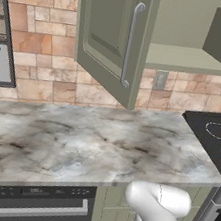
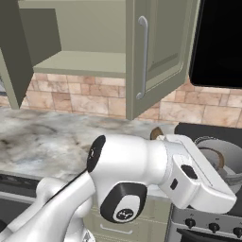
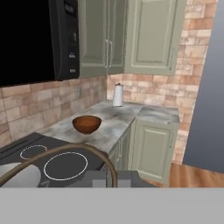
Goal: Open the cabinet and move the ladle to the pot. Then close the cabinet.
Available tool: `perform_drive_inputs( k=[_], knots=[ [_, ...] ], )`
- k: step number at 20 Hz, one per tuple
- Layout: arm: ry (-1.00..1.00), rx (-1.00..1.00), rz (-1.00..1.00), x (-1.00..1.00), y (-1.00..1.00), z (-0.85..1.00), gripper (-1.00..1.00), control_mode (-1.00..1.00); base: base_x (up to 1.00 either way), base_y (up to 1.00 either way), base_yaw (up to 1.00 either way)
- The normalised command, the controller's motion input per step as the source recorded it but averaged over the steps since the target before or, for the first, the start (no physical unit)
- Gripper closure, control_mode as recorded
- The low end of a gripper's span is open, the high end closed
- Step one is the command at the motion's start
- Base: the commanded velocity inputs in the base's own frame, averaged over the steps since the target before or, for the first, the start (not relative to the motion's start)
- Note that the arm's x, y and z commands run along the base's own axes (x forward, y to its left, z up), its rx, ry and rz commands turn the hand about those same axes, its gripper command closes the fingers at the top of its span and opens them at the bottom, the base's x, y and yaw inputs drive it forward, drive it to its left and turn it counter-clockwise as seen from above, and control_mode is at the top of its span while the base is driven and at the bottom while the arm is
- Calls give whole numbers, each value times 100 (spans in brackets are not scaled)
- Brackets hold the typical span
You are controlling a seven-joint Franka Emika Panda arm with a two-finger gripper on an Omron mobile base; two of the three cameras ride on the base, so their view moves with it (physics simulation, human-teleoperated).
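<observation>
Gripper state can't be told: fingertips not clear in hand view, where a thin curved dark handle, prob. the small slim ladle (image 3: 87, 151), arcs across the bottom over the black cooktop (image 3: 52, 164). Round grey steel saucepan (image 2: 226, 159) sits on the stove, partly behind the white arm's wrist (image 2: 196, 177) in right base view. Sage-green wall cabinet (image 1: 175, 36) has both doors swung open, silver bar handle (image 1: 130, 44) on the left door, shelf (image 1: 184, 58) bare. Marbled grey worktop (image 1: 87, 144) below. Brown bowl (image 3: 86, 124) and white paper-towel roll (image 3: 117, 95) sit on the far worktop.
</observation>
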Motion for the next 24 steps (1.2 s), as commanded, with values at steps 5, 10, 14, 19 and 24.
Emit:
perform_drive_inputs(
  k=[5, 10, 14, 19, 24],
  knots=[
    [0, 7, 0, -8, 0, -9, 100, -100, 0, 0, 0],
    [0, 6, 0, -16, 0, -2, 100, -100, 0, 0, 0],
    [0, 8, 0, -15, 0, -7, 100, -100, 0, 0, 0],
    [0, 4, 0, -25, 0, -9, 100, 100, -15, 0, 0],
    [0, 0, 0, 0, 0, 0, 100, 100, -86, -7, -1]
  ],
)
